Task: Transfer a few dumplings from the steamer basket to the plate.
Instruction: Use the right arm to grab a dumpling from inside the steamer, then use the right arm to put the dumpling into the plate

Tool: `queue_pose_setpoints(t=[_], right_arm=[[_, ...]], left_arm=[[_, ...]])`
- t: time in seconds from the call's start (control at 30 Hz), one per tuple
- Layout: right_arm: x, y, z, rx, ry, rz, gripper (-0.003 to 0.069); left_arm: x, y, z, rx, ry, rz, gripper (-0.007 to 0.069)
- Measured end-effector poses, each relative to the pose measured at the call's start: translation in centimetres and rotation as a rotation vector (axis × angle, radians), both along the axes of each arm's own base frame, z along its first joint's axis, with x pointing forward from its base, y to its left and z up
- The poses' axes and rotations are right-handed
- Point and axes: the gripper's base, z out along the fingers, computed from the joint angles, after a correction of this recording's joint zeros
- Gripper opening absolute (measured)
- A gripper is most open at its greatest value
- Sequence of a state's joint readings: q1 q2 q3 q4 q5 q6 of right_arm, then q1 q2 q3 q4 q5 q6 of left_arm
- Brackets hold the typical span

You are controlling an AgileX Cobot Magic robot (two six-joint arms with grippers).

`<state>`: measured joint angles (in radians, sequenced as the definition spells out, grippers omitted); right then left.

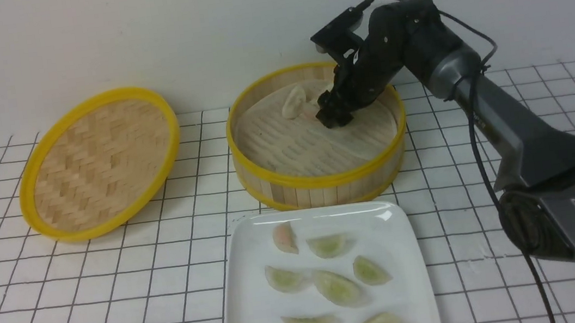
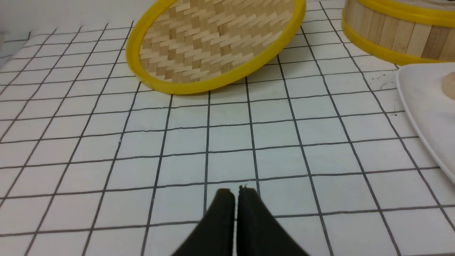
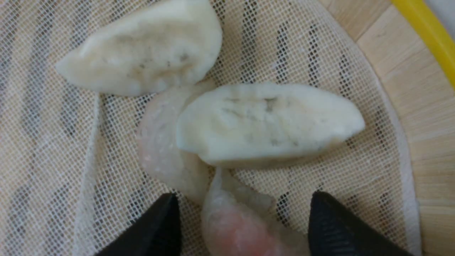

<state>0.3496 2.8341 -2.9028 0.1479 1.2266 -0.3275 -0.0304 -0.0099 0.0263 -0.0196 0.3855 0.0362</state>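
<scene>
Inside steamer basket [image 1: 317,182], pale crescent dumplings [image 3: 263,122]

Woven bamboo lid [image 1: 98,163] on gridded tabletop [image 1: 6,284]

Soft, even, bright light falls from above on the counter [image 1: 117,292]. Shadows are faint, only a thin dark band under the basket [image 1: 323,187] at 6 o'clock. The plate [image 1: 249,298] shows small glare at its 1 o'clock corner. The front view is slightly soft. In the right wrist view the black fingers [image 3: 156,231] and the pink dumpling [image 3: 231,231] between them blur, while the white dumplings [image 3: 263,124] are sharper.
</scene>
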Motion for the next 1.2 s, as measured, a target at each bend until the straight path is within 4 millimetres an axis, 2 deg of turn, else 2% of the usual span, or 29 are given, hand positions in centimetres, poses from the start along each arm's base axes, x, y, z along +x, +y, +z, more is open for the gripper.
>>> queue_pose_setpoints(t=[0.07,0.1,0.2,0.27,0.33,0.37,0.43,0.5,0.53,0.57,0.6,0.63,0.67,0.7,0.73,0.8,0.83,0.93,1.03,1.13,1.17,1.2], right_arm=[[-0.1,0.1,0.3,0.010,0.003,-0.012,0.0206],[-0.1,0.1,0.6,0.009,0.004,-0.015,0.0183],[-0.3,-0.3,1.6,0.002,0.007,-0.047,0.0191],[-0.4,-0.7,3.5,0.020,-0.015,-0.101,0.0194],[-0.8,-1.0,6.4,0.051,-0.049,-0.149,0.0194],[-0.8,-1.0,6.7,0.054,-0.051,-0.154,0.0194],[-1.7,-1.3,9.3,0.069,-0.049,-0.174,0.0194],[-3.4,-1.3,12.3,0.082,-0.031,-0.177,0.0194],[-4.2,-1.3,13.1,0.083,-0.011,-0.175,0.0194],[-5.5,-1.1,13.2,0.073,0.040,-0.163,0.0194],[-7.3,-0.7,14.3,0.077,0.068,-0.146,0.0194],[-8.2,-0.5,14.4,0.075,0.094,-0.138,0.0194],[-10.3,-0.2,14.9,0.077,0.141,-0.124,0.0194],[-11.4,0.2,14.1,0.067,0.191,-0.115,0.0194],[-13.3,0.6,13.3,0.055,0.258,-0.102,0.0194],[-14.5,1.0,12.3,0.039,0.307,-0.088,0.0194],[-15.8,1.5,10.8,0.012,0.366,-0.069,0.0194],[-17.3,2.4,7.8,-0.046,0.452,-0.034,0.0196],[-17.8,3.3,6.2,-0.048,0.500,-0.021,0.0278],[-18.0,3.6,6.1,-0.045,0.501,-0.009,0.0407],[-18.0,3.6,6.1,-0.045,0.500,-0.009,0.0426],[-17.8,3.6,6.4,-0.045,0.485,-0.007,0.0493]], left_arm=[[0.0,0.0,0.0,0.000,0.000,0.000,-0.0006],[0.0,0.0,0.0,0.000,0.000,0.000,-0.0006],[0.0,0.0,0.0,0.000,0.000,0.000,-0.0006],[0.0,0.0,0.0,0.000,0.000,0.000,-0.0006],[0.0,0.0,0.0,0.000,0.000,0.000,-0.0006],[0.0,0.0,0.0,0.000,0.000,0.000,-0.0006],[0.0,0.0,0.0,0.000,0.000,0.000,-0.0006],[0.0,0.0,0.0,0.000,0.000,0.000,-0.0006],[0.0,0.0,0.0,0.000,0.000,0.000,-0.0006],[0.0,0.0,0.0,0.000,0.000,0.000,-0.0006],[0.0,0.0,0.0,0.000,0.000,0.000,-0.0006],[0.0,0.0,0.0,0.000,0.000,0.000,-0.0006],[0.0,0.0,0.0,0.000,0.000,0.000,-0.0006],[0.0,0.0,0.0,0.000,0.000,0.000,-0.0006],[0.0,0.0,0.0,0.000,0.000,0.000,-0.0006],[0.0,0.0,0.0,0.000,0.000,0.000,-0.0006],[0.0,0.0,0.0,0.000,0.000,0.000,-0.0006],[0.0,0.0,0.0,0.000,0.000,0.000,-0.0006],[0.0,0.0,0.0,0.000,0.000,0.000,-0.0006],[0.0,0.0,0.0,0.000,0.000,0.000,-0.0006],[0.0,0.0,0.0,0.000,0.000,0.000,-0.0006],[0.0,0.0,0.0,0.000,0.000,0.000,-0.0006]])
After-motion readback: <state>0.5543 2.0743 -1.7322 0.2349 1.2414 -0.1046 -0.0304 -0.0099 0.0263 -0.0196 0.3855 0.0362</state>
